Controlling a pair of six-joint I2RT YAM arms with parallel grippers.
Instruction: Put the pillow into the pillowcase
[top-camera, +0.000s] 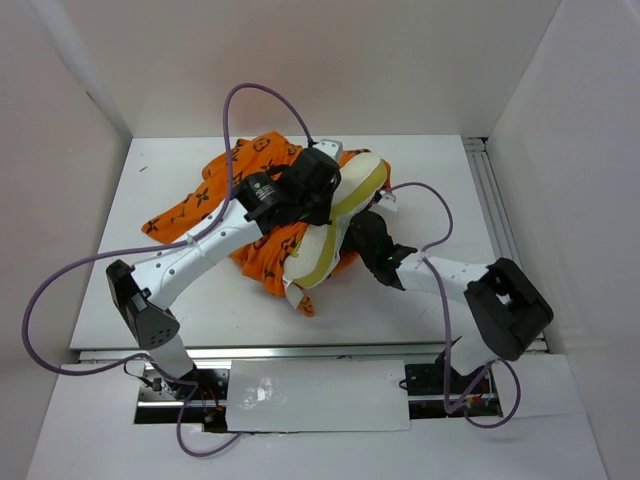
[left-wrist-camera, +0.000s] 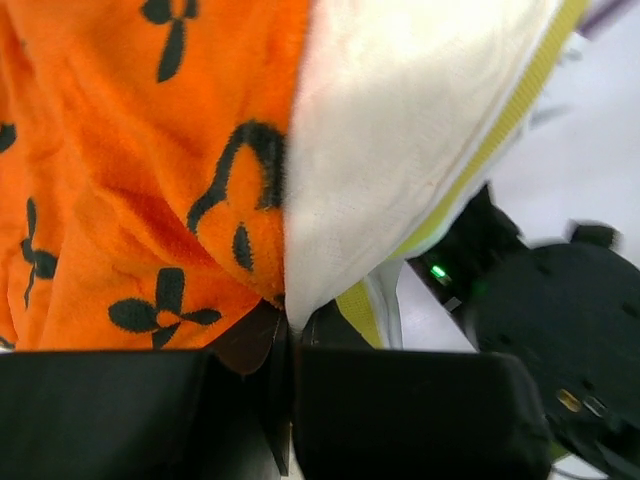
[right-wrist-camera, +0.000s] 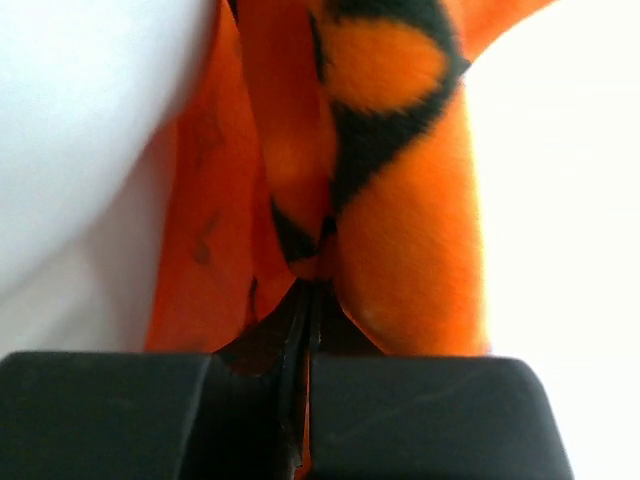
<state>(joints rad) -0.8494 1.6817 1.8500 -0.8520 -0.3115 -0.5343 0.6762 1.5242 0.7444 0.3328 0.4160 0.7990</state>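
Jaws of left gripper (left-wrist-camera: 288, 340) pressed nearly together, pinching pillowcase (left-wrist-camera: 120, 190) hem just where pillow (left-wrist-camera: 400, 130) bulges out above them. Right gripper (right-wrist-camera: 308, 320) jaws clamped on an orange fold rising straight from them. Top view shows pillow lying partly outside pillowcase, between both grippers, on table (top-camera: 420, 300).

Bright glare, blurred wrist close-ups

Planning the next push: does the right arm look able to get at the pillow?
Probably not freely: the right pincer is shut on the pillowcase, though the pillow lies partly uncovered just beside it.
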